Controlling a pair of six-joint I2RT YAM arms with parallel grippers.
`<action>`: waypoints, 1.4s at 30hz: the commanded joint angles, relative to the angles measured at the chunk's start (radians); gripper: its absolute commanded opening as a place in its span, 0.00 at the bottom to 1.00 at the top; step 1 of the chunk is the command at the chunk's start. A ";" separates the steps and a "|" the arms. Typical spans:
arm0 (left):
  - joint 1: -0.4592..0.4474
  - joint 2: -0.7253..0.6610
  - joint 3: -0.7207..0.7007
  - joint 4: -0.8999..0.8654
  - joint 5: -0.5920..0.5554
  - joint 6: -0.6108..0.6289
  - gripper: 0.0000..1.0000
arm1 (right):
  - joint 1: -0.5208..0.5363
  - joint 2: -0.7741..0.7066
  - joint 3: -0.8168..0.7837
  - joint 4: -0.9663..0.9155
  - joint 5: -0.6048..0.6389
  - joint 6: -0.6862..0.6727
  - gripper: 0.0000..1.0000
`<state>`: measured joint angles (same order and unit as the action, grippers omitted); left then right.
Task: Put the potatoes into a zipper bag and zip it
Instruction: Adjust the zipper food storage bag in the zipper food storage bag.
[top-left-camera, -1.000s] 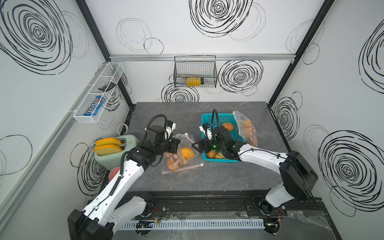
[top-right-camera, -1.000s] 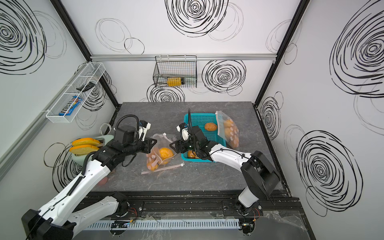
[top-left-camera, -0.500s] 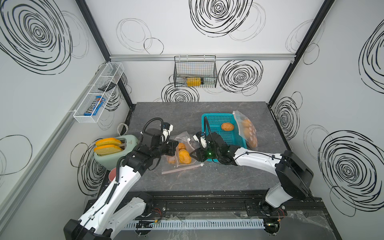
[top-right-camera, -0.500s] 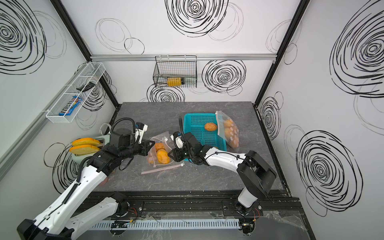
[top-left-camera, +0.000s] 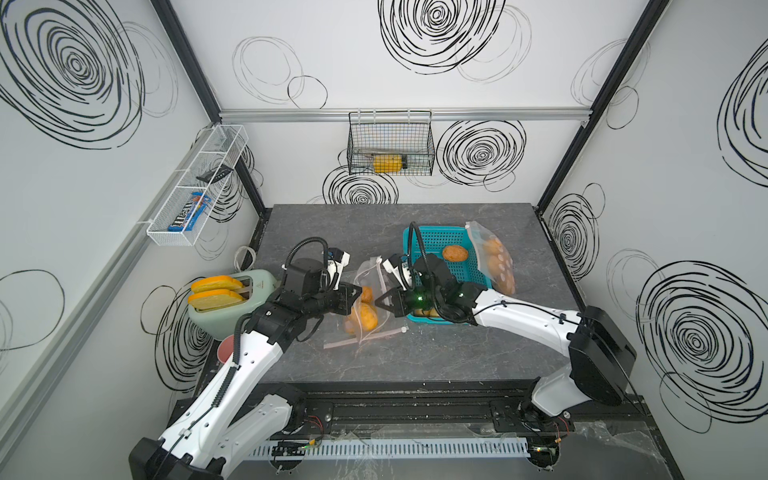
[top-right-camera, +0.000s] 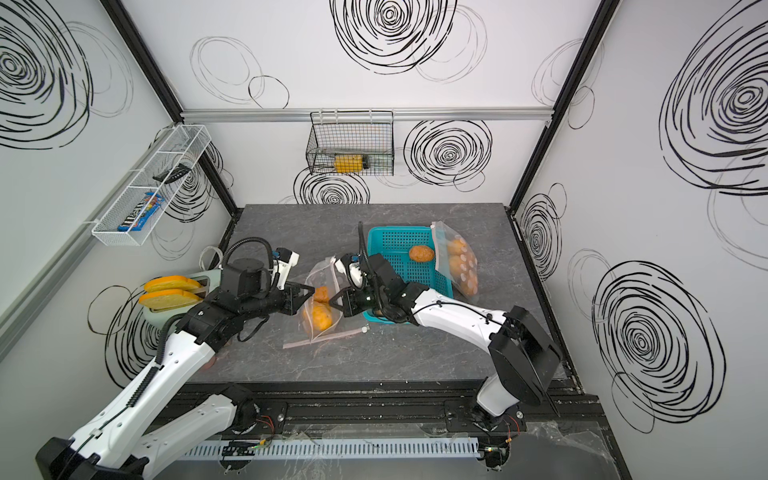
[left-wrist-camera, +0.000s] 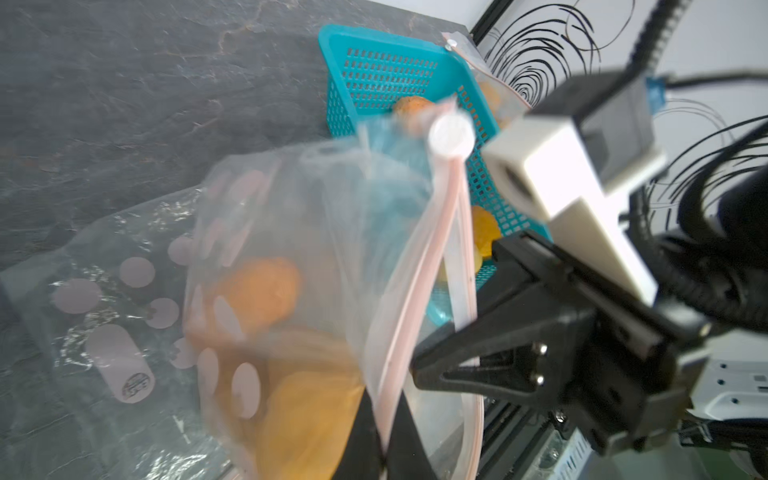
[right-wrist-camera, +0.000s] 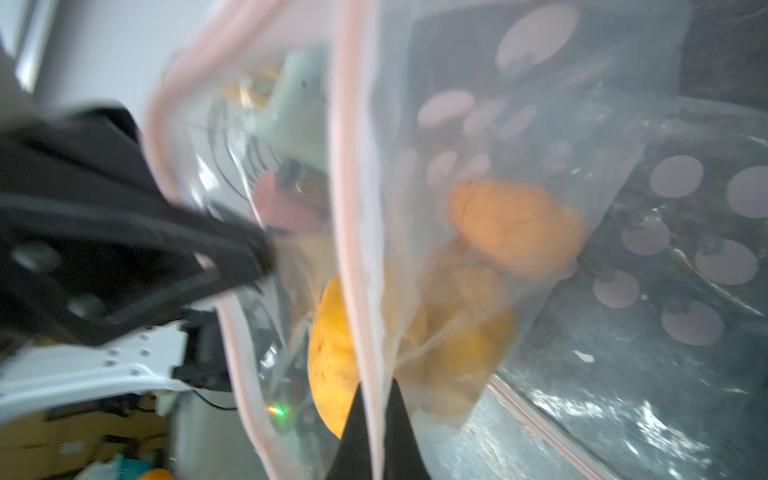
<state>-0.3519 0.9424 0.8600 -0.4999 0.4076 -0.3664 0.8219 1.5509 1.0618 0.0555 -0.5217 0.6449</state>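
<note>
Step (my read): spreading the mouth of the clear pink-dotted plastic zipper bag with pink zip strip (top-left-camera: 370, 272), centre of frame; loading not done.
L end effector (top-left-camera: 356, 296): clenched on one pink rim strip.
R end effector (top-left-camera: 378, 302): clenched on the opposite rim strip; the two tips are near each other.
Potatoes: a few orange-brown oval potatoes (top-left-camera: 365, 316) are in the held bag. A few more (top-left-camera: 455, 253) lie in the teal perforated plastic basket (top-left-camera: 432, 241), right of centre. Others are in a second clear dotted bag (top-left-camera: 496, 262) leaning on the basket's right side.
Do it well: pinch the strip only, not the film. Pull apart evenly. Keep the bag bottom low over the dark grey stone-look tabletop (top-left-camera: 415, 365) so the wt doesn't tear the rim. One side must let go before fetching more.
Around: mint-green toaster (top-left-camera: 257, 286) w/ two orange-crusted toast slices (top-left-camera: 216, 284), left of frame; black wire wall basket (top-left-camera: 390, 141), top centre.
In the way: spare flat clear bag (left-wrist-camera: 77, 296) under the held one could snag; basket edge is just beside the R arm.
</note>
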 joint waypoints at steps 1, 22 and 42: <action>0.008 0.073 0.062 -0.010 0.091 -0.016 0.09 | -0.107 0.070 0.119 0.010 -0.192 0.203 0.00; 0.130 0.206 0.089 0.040 0.117 -0.093 0.10 | -0.023 0.077 0.283 -0.391 0.116 -0.146 0.60; 0.137 0.136 0.012 0.205 0.171 -0.344 0.10 | 0.327 -0.306 -0.294 0.058 0.776 -0.468 0.67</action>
<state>-0.2230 1.0851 0.8860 -0.3626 0.5606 -0.6804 1.1446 1.2148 0.7311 0.0696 0.0689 0.2165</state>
